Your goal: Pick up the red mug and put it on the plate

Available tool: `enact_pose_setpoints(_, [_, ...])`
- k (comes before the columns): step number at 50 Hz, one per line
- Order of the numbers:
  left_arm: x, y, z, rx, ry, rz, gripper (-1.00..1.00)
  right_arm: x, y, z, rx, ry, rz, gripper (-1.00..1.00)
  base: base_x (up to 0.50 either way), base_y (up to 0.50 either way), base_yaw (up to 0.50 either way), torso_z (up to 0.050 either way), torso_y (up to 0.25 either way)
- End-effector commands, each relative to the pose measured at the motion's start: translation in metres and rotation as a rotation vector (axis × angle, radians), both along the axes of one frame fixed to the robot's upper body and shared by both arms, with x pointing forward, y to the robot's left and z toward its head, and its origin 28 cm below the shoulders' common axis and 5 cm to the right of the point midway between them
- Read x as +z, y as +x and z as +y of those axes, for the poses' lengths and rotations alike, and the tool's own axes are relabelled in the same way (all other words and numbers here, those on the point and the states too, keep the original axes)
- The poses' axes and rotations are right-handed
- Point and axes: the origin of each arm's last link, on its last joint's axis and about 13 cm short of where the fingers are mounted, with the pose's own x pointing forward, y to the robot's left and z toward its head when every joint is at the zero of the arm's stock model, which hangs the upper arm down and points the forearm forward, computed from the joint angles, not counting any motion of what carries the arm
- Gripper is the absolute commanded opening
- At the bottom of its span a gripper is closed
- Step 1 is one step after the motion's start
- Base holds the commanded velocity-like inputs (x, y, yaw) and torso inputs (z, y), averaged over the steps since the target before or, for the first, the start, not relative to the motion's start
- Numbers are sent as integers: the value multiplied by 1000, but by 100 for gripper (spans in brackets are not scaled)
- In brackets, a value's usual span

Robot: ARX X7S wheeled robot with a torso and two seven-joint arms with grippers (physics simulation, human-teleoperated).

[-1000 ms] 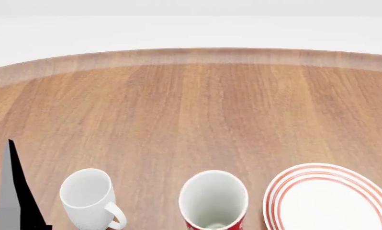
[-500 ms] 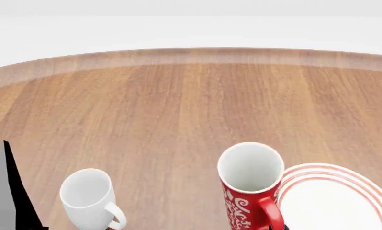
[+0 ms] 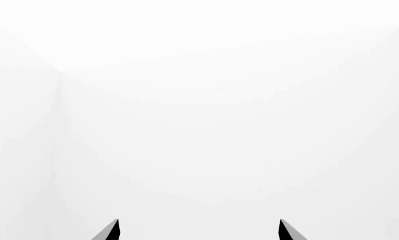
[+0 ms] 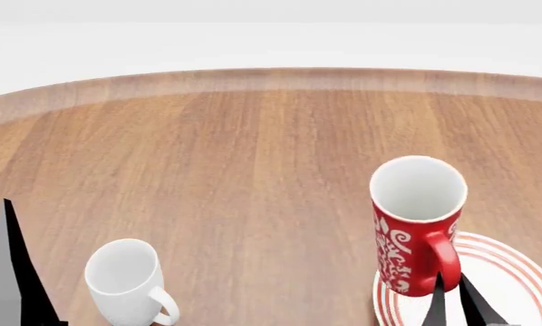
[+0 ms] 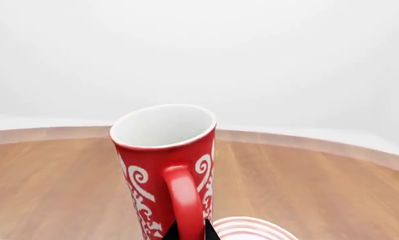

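The red mug (image 4: 414,227) with white swirls hangs upright in the air over the near left part of the plate (image 4: 511,278), a white plate with red rings at the front right. My right gripper (image 4: 454,293) is shut on the mug's red handle from below. In the right wrist view the mug (image 5: 163,165) fills the middle, the fingertips (image 5: 211,232) pinch the handle, and the plate's rim (image 5: 253,227) shows beside it. My left gripper (image 3: 198,231) is open and empty, facing a blank white background; its finger (image 4: 17,272) shows at the front left.
A plain white mug (image 4: 124,280) stands at the front left of the round wooden table (image 4: 253,156). The table's far edge (image 4: 271,78) curves across the back.
The red mug has been lifted off the table by its handle and carried up and to the right, from the front middle to over the plate. The left arm stayed almost still.
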Motion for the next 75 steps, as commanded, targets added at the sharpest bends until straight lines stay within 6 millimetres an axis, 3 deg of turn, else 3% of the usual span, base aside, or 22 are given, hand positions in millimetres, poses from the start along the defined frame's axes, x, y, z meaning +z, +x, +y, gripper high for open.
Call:
enact_pose_setpoints(1, [0,1,0,-1,0,2,100,6,6,-5,-68,3,-42,-100,0,0,0,0,0])
enact_pose_setpoints(15, [0,1,0,-1,0,2,100,6,6,-5,-68,3,-42,-100,0,0,0,0,0])
enact_pose_setpoints(18, [-1,1,-1,-4,1,3,100,11,27,-24,-131,-85,-114,-100,0,0,0,0,0])
enact_pose_setpoints(23, [1,3,-1,-4,1,6,100,23,46,-41,-95,-137,-130,-100,0,0,0,0,0])
enact_pose_setpoints(32, [2,1,-1,-2,3,2,100,16,39,-31,-35,-136,-106,-100,0,0,0,0,1])
enact_pose_setpoints(33, [2,0,-1,-2,3,1,100,13,66,-41,-8,-156,-13,-100,0,0,0,0,0])
enact_pose_setpoints(35, [3,0,-1,-1,2,-1,100,50,95,-49,-16,-157,-114,-100,0,0,0,0,0])
enact_pose_setpoints(55, [4,-2,0,-1,2,-4,100,90,137,-79,22,-207,-155,-100,0,0,0,0,0])
enact_pose_setpoints(75, [5,-4,0,-3,2,-8,100,96,160,-106,102,-253,-125,-100,0,0,0,0,0])
